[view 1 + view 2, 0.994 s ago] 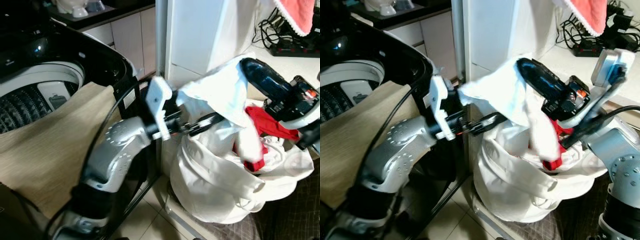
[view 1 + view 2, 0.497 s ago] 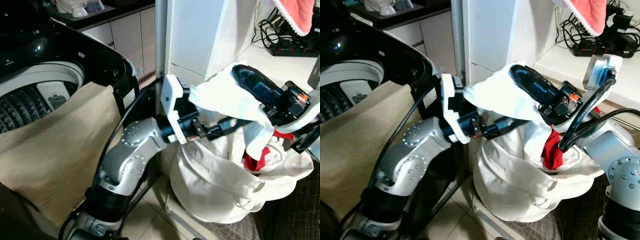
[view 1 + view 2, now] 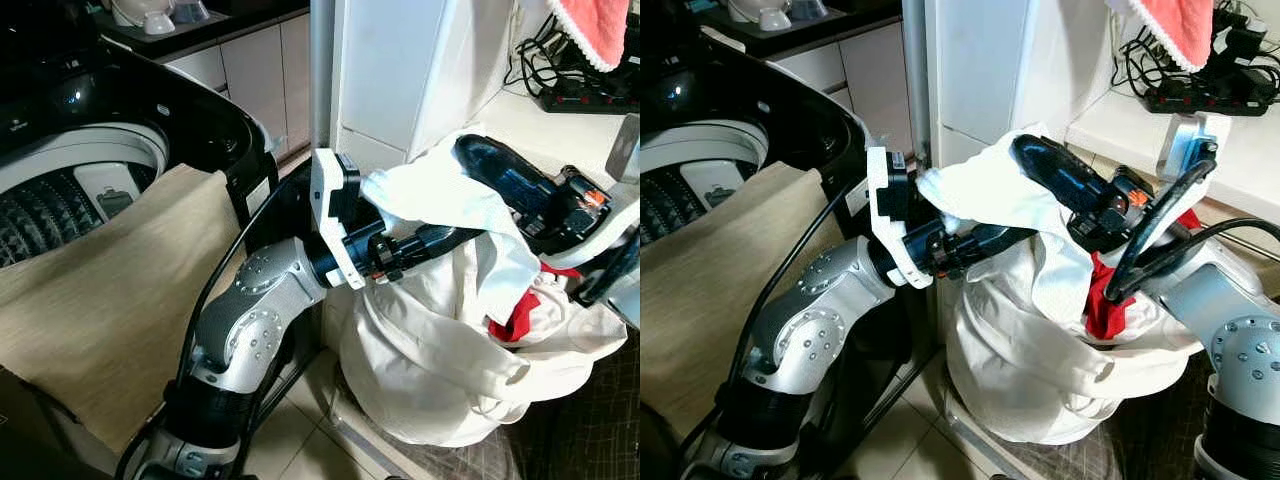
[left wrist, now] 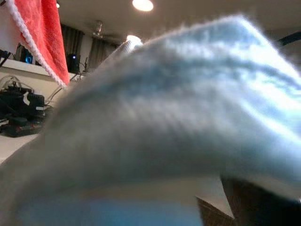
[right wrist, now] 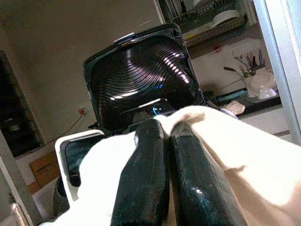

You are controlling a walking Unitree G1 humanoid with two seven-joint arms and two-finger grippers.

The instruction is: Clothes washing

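A white garment (image 3: 450, 195) hangs over a white laundry bag (image 3: 440, 370) that holds a red garment (image 3: 515, 320). My right gripper (image 3: 470, 152) is above the bag. In the right wrist view its black fingers (image 5: 146, 174) press together with the white cloth caught at their tips. My left gripper (image 3: 452, 238) reaches in from the left, under the draped garment and above the bag's mouth, with cloth covering its tips. Pale cloth (image 4: 164, 117) blurs the left wrist view. The open top-loading washing machine (image 3: 60, 200) stands at the left.
A beige cloth (image 3: 110, 290) drapes over the washer's front edge, and its black lid (image 3: 60, 90) stands up behind. A white cabinet (image 3: 400, 70) rises behind the bag. A red towel (image 3: 600, 25) hangs at top right above a power strip (image 3: 590, 95).
My left arm has pushed further right, so its fingers now lie under the white garment. The right gripper with the garment has shifted slightly left and down.
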